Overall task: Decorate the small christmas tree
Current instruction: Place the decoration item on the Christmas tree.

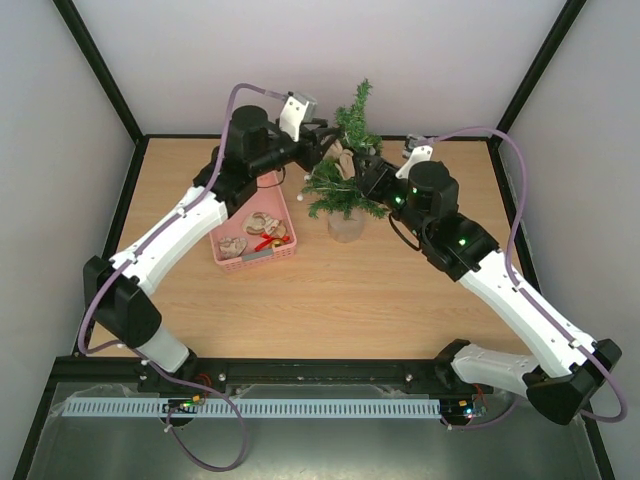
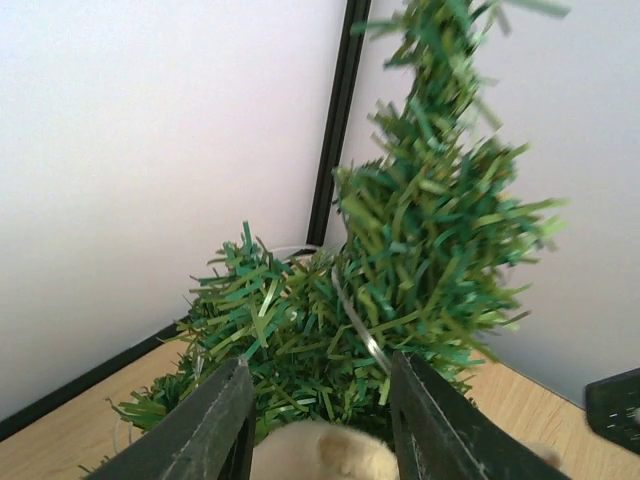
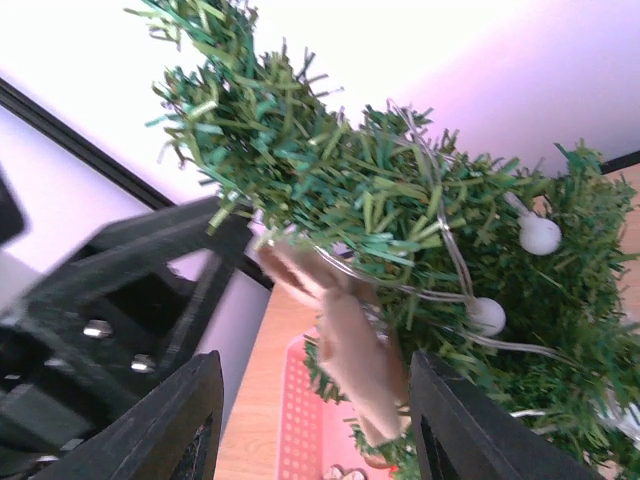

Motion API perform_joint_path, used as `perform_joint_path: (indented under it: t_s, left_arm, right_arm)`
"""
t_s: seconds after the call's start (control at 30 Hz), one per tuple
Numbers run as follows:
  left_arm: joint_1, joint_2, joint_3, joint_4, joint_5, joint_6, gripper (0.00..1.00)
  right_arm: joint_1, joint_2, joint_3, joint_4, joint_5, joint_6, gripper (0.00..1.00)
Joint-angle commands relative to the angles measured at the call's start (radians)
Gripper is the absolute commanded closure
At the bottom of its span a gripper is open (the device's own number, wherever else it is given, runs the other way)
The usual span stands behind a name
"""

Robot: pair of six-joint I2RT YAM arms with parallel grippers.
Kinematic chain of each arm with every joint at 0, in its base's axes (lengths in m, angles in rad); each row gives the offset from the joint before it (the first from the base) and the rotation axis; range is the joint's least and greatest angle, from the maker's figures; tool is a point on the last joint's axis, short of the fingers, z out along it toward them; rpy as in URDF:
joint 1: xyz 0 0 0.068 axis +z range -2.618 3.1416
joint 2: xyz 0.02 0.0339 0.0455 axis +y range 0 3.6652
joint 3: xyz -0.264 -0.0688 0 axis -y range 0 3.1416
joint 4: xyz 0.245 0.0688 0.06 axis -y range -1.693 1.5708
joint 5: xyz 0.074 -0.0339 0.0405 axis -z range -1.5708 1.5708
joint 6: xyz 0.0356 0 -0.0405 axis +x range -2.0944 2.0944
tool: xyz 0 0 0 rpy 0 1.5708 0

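Overhead, across most of the frame: wooden table [image 1: 330, 290], with both arms [image 1: 170, 235] reaching in from the lower corners toward upper centre. At upper centre, upright in a pale pot [image 1: 346, 228]: tree [image 1: 345, 195], tip showing against the back wall, strung with a clear wire [image 2: 352, 320] and white bulbs [image 3: 540, 233]. Just left of the pot: pink basket [image 1: 258, 262], holding a few more trinkets [image 1: 262, 225]. Flanking the tree's middle from left and right: left gripper [image 2: 320, 362] and right gripper [image 3: 318, 358], near each other. On the right, wide-spread jaws, pinching nothing. On the left, jaws part-way apart, with a beige ornament [image 3: 350, 350] between them at the bottom edge of the left wrist view; gripped or merely framed, impossible to tell. From the right wrist, shown against the lower branches at frame centre, beside the wire.

Judged step: seating the ornament on a branch. To do it well: make sure of a firm catch on needles or wire before letting go; back out slowly and straight, clear of the wire; avoid nudging the light pot or dragging branches; keep the grippers from bumping.
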Motion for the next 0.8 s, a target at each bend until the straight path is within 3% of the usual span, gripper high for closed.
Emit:
perform_joint_path:
  t_s: [0.0,0.27,0.4,0.53,0.77]
  left_arm:
    - [-0.006,-0.071,-0.018,0.019,-0.019,0.007,0.6]
    - [-0.015,-0.095,-0.074,0.005,-0.021,0.016,0.63]
    - [-0.017,-0.094,-0.093,0.007,-0.048,0.027,0.63]
    - [-0.017,-0.098,-0.071,-0.02,-0.083,0.022,0.62]
    - [-0.007,-0.135,-0.067,-0.03,-0.112,-0.021,0.51]
  right_arm:
    - [0.006,-0.027,-0.041,-0.028,0.026,-0.028,0.5]
    - [0.006,-0.028,-0.063,-0.015,0.006,-0.052,0.54]
    - [0.006,-0.006,-0.051,0.018,-0.103,-0.116,0.59]
    - [0.007,0.013,-0.032,-0.005,-0.165,-0.267,0.59]
    - [0.023,-0.007,-0.028,0.026,-0.12,-0.619,0.58]
